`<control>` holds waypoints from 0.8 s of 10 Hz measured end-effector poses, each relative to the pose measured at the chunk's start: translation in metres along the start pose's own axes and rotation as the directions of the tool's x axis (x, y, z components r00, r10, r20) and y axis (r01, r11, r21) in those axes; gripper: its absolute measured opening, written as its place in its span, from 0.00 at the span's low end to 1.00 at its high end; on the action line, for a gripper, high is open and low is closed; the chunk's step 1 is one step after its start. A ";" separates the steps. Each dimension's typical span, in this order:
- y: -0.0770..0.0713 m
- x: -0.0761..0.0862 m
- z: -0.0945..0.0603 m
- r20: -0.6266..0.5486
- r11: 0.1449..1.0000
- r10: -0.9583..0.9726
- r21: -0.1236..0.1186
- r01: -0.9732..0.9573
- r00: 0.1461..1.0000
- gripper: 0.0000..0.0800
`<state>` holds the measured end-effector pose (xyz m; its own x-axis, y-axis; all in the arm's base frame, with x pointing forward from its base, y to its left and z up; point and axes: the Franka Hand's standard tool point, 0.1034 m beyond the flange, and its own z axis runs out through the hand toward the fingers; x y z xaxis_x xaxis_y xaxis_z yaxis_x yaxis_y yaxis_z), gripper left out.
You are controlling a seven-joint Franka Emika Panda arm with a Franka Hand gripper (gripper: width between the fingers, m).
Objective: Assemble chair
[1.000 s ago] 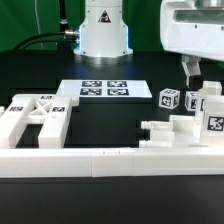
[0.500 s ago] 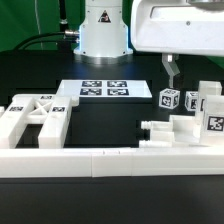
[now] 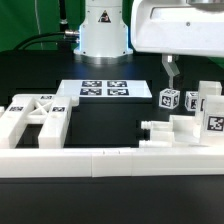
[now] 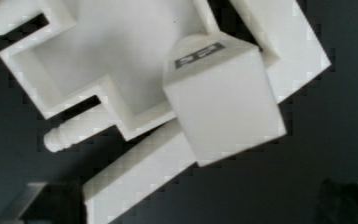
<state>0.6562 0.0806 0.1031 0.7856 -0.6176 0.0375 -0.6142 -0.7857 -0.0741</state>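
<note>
The chair lies in loose matte white parts. An open frame part (image 3: 35, 118) lies at the exterior view's left. A blocky cluster of tagged parts (image 3: 190, 128) lies at the right, with two small tagged blocks (image 3: 168, 99) behind it. My gripper (image 3: 170, 72) hangs nearer the exterior camera than these small blocks and touches nothing. In the wrist view a tagged block (image 4: 220, 100) and a notched flat part (image 4: 87, 60) lie far below my gripper (image 4: 194, 205). Its dark fingertips (image 4: 30, 202) stand wide apart at the picture's edges. It is open and empty.
The marker board (image 3: 105, 89) lies flat in front of the robot base (image 3: 103, 30). A long low white border wall (image 3: 100, 160) runs along the near side of the black table.
The hand moved toward the exterior view's left and a little up between one second and half a second ago. Since then nothing has moved.
</note>
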 end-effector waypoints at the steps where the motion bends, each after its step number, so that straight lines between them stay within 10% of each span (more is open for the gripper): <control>1: 0.000 0.000 0.000 0.000 1.000 0.000 0.000 0.000 1.000 0.81; 8: 0.029 -0.008 0.008 -0.042 0.952 -0.306 -0.001 0.307 0.951 0.81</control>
<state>0.6329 0.0632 0.0926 0.9321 -0.3481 0.1004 -0.3438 -0.9373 -0.0576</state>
